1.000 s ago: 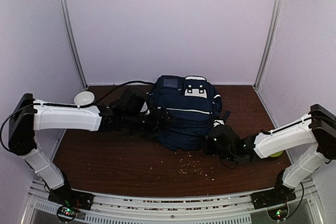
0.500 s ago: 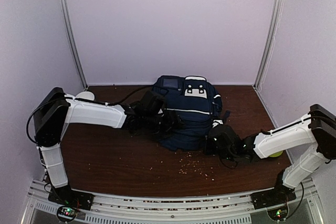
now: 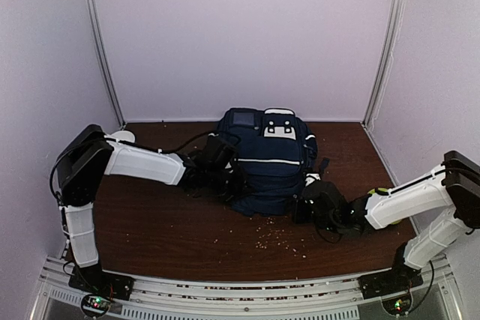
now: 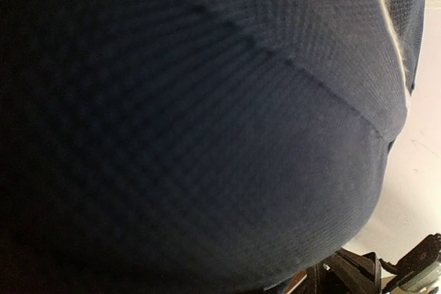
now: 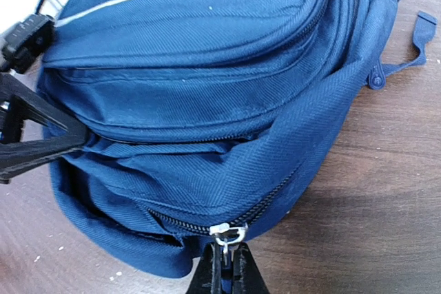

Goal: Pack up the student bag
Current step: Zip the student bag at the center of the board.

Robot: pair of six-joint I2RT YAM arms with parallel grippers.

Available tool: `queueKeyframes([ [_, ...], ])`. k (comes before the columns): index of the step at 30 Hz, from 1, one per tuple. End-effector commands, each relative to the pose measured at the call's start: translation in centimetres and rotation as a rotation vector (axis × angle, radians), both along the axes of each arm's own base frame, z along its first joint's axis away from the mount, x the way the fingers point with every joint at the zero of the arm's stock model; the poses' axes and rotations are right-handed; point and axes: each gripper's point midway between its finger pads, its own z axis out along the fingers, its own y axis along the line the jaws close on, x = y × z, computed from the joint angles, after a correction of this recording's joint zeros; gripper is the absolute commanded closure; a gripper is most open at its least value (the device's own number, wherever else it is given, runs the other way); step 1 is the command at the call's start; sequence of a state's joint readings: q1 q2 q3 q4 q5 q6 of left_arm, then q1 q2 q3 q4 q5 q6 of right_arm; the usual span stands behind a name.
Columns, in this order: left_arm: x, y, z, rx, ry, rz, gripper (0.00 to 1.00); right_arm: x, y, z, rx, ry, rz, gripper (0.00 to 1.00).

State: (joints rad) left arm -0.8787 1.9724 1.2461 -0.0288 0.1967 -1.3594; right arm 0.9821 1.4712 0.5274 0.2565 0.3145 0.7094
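Observation:
The student bag point(image 3: 270, 159), navy blue with white stripe trim, lies at the middle of the table. My left gripper point(image 3: 227, 181) is pressed against its left side. The left wrist view is filled with the bag's navy fabric point(image 4: 207, 122), which hides the fingers. From the right wrist view, the left gripper's black fingertips point(image 5: 69, 141) come together in a point on a fold of the bag point(image 5: 207, 101), shut on the fabric. My right gripper point(image 5: 227, 263) is at the bag's near right corner, shut on a silver zipper pull point(image 5: 227, 233).
A white bowl point(image 3: 122, 137) sits at the back left behind the left arm. Pale crumbs point(image 3: 281, 237) are scattered on the brown table in front of the bag. A loose strap end point(image 5: 419, 36) lies on the table to the bag's right.
The left arm swung in against the bag's left side and its gripper went from open to shut. The right gripper stayed shut on the zipper pull, shifting slightly.

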Motion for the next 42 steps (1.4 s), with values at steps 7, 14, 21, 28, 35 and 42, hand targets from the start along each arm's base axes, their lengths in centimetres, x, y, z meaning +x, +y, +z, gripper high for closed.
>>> queueKeyframes([
  [7,1.1,7.6,1.5,0.011,-0.139,0.101,1.00,-1.9,-1.8,0.7,-0.013,-0.019,0.031,1.00],
  [14,0.2,11.5,1.3,0.032,-0.151,0.141,1.00,-2.4,-3.7,0.8,-0.033,-0.027,-0.007,1.00],
  [21,-0.4,14.4,1.8,0.077,-0.195,0.140,1.00,-1.8,-5.4,-0.8,-0.076,-0.004,-0.087,1.00],
  [28,-1.2,14.3,0.7,0.083,-0.182,0.096,1.00,0.2,-6.8,-1.7,-0.041,0.010,-0.198,1.00],
  [35,-1.3,14.0,0.1,0.084,-0.180,0.075,1.00,1.7,-7.6,-1.5,-0.035,0.009,-0.240,1.00],
  [42,-1.2,13.3,-0.1,0.067,-0.188,0.046,1.00,2.9,-8.4,-0.7,0.000,-0.005,-0.234,1.00],
])
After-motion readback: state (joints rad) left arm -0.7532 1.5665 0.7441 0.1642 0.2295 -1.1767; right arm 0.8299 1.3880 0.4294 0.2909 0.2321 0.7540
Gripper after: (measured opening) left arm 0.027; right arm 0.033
